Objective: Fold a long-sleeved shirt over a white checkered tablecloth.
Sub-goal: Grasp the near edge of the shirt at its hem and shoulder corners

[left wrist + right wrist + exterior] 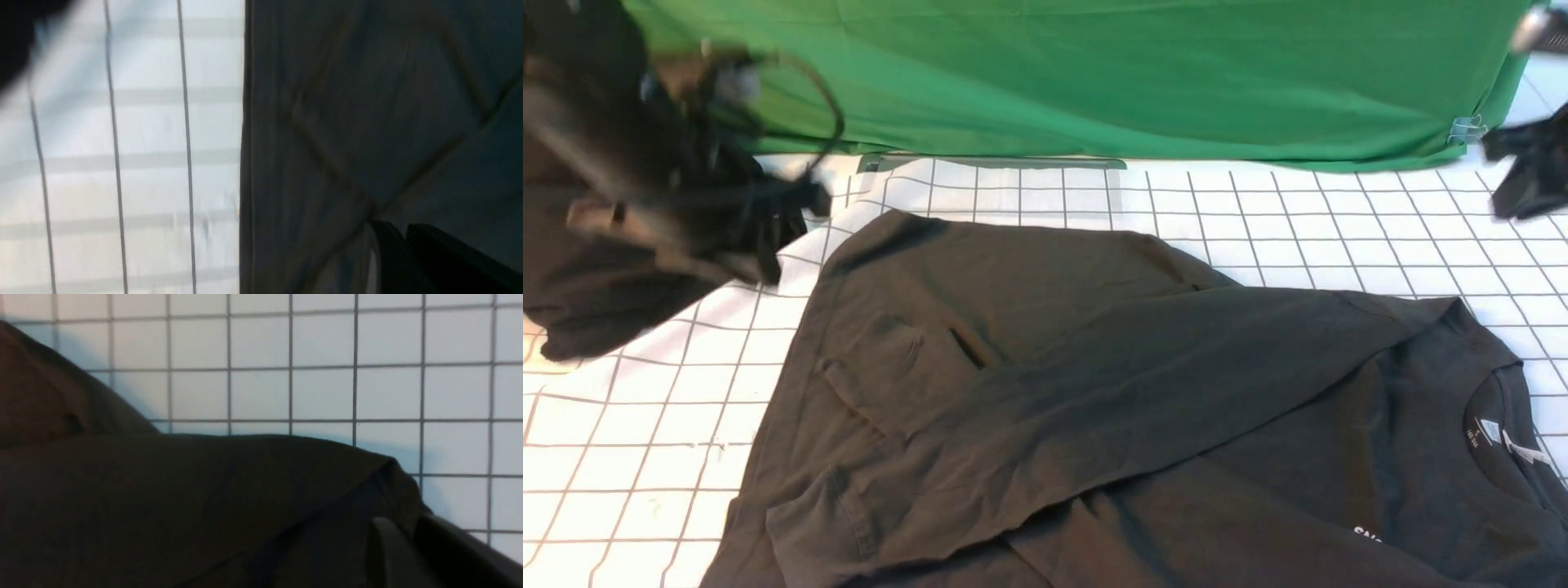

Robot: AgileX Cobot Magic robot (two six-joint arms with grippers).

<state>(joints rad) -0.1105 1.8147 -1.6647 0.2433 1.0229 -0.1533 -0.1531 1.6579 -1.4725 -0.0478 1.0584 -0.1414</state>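
Long-sleeved shirt (1094, 392) is lying across ctr and lower right of the front view, running off the btm edge, resting on the white checkered tablecloth (1298, 220). Fabric is looking dark charcoal, soft and matte. A big panel is lying folded diagonally over the body, w/ creases and a short dark slit toward its left part. Collar is sitting at lower right w/ a small neck label (1489, 430) inside. White print letters (1368, 535) are peeking in at the btm edge, cut off.

Tablecloth is spreading round the shirt at left, top and right, w/ thin dark grid lines, and is wrinkling a bit at lower left. Green backdrop (1094, 73) is hanging across the top, w/ a small clip (1467, 129) at its right hem. Heap of black cloth (580, 278) is sitting at the left edge, apart from the shirt.

Left end effector (398, 228) is showing blurred at upper left of the front view, overlapping that heap. Right end effector (402, 522) is showing blurred at the right edge, over the tablecloth. In the wrist views both are hovering over the shirt w/ fingers close together. Left one is shut, and right one is nearly shut and still closing.
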